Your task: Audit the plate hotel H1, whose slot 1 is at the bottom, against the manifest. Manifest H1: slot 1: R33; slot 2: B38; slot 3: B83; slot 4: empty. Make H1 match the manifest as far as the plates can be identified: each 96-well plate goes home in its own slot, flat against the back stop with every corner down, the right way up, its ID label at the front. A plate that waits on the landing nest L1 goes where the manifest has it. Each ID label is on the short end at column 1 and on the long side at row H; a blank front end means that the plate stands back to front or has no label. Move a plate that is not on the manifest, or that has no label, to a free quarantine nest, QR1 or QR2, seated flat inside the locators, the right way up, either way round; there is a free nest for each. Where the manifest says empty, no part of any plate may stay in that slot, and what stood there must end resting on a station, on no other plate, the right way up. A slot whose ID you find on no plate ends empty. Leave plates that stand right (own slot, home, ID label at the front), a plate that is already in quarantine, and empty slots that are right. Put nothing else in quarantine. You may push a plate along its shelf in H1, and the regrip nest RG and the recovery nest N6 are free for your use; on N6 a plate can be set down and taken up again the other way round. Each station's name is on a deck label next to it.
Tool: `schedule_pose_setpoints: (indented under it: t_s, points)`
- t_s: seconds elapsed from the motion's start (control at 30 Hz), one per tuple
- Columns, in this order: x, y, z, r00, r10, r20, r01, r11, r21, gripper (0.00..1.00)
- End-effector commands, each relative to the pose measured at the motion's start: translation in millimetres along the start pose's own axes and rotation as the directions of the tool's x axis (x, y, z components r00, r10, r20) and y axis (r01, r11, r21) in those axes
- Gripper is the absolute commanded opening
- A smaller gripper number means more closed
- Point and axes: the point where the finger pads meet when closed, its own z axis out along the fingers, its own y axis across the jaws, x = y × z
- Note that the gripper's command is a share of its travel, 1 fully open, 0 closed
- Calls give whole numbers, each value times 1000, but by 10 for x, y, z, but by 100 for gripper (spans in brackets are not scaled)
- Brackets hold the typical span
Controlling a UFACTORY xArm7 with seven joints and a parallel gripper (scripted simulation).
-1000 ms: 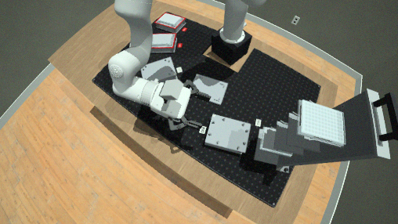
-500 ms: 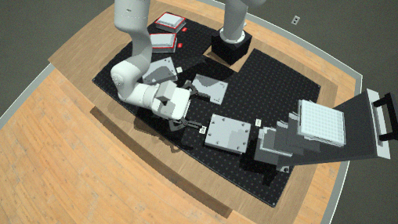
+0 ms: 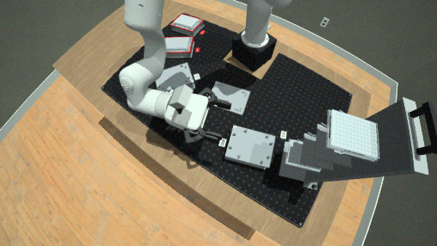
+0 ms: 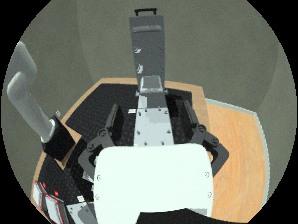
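Plate: I see a white 96-well plate (image 3: 353,134) lying flat atop the grey stepped plate hotel (image 3: 301,161).
Pincer: my black two-fingered pincer (image 3: 218,120) is spread wide, empty.

Deck labels (image 3: 283,134) too small to read, lower hotel (image 3: 301,161) slots hidden

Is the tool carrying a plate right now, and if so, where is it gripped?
Nothing is held. The white arm's black tool stands fully open, fingers spread with only deck between them, pointing toward the bare grey nest plate in front of the grey plate hotel.
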Motion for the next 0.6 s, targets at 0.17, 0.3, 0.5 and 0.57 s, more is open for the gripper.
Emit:
schedule_pose_setpoints:
  t_s: [0.17,0.3,0.5,0.57]
  points:
    - [248,6,-3,1000,-3,1,3,1000,0,100]
    - [301,6,-3,1000,-3,1,3,1000,0,100]
    - [461,6,-3,1000,-3,1,3,1000,0,100]
    - [514,6,-3,1000,-3,1,3,1000,0,100]
